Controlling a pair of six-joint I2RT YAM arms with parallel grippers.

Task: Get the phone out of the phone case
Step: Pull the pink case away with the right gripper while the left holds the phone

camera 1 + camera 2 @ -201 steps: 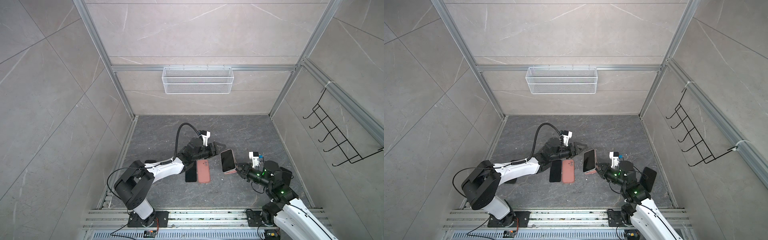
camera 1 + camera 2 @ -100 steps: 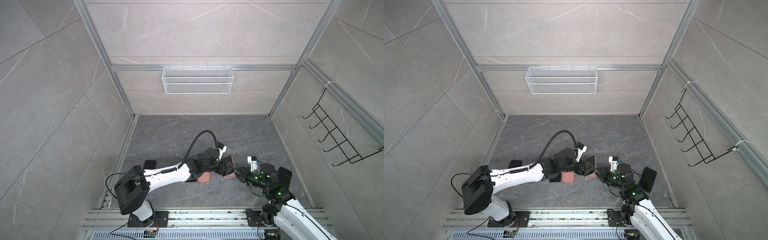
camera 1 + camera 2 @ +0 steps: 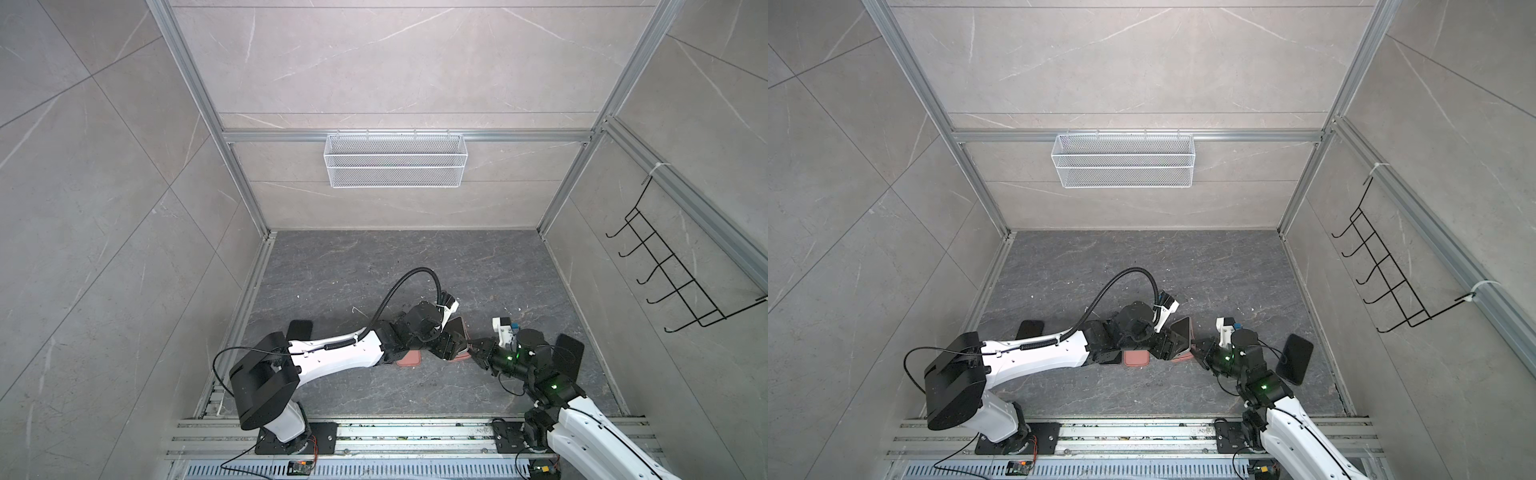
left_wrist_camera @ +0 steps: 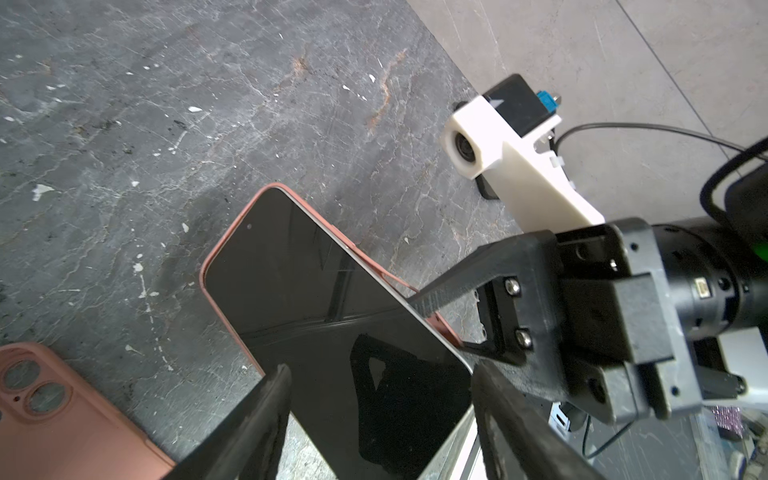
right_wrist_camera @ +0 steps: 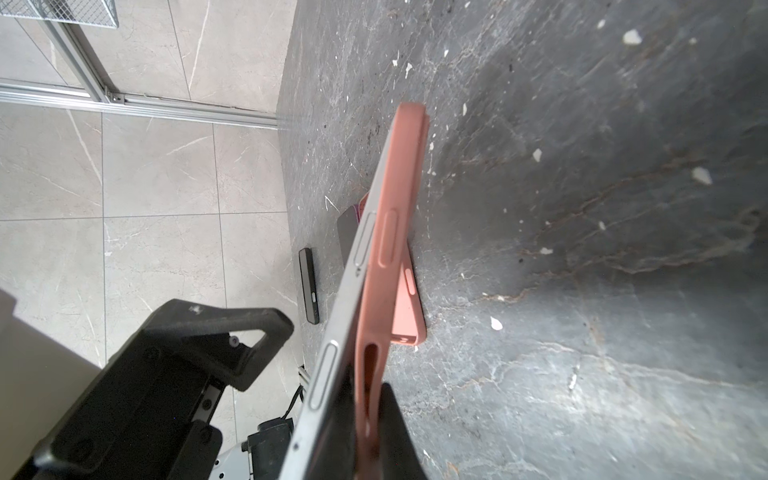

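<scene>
**Top views.** In both top views the left gripper [image 3: 451, 347] and the right gripper [image 3: 1200, 351] are meeting at the lower centre of the frame, above the dark counter [image 3: 374, 270]. The left arm is covering most of the phone [image 3: 457, 327] there. Only its upper end is showing, standing tilted above the counter.

**Left wrist view.** This view is showing the screen side. The jaws of the left gripper [image 4: 380, 370] are standing spread, one on each long edge of the phone [image 4: 332, 311]. Whether they are pressing on it cannot be told.

**Right wrist view.** This view is showing the edge-on separation that the other views are hiding. The pink phone case [image 5: 399, 187] is peeling away from the phone's grey side [image 5: 332, 365] at the near end, while the far end is sitting in the case. The jaws of the right gripper are pressed together, pinching the loose case wall.

**Other items.** A second pink case [image 3: 1136, 358] is lying flat under the left arm. A black handset [image 3: 1296, 359] is lying at the lower right.
</scene>
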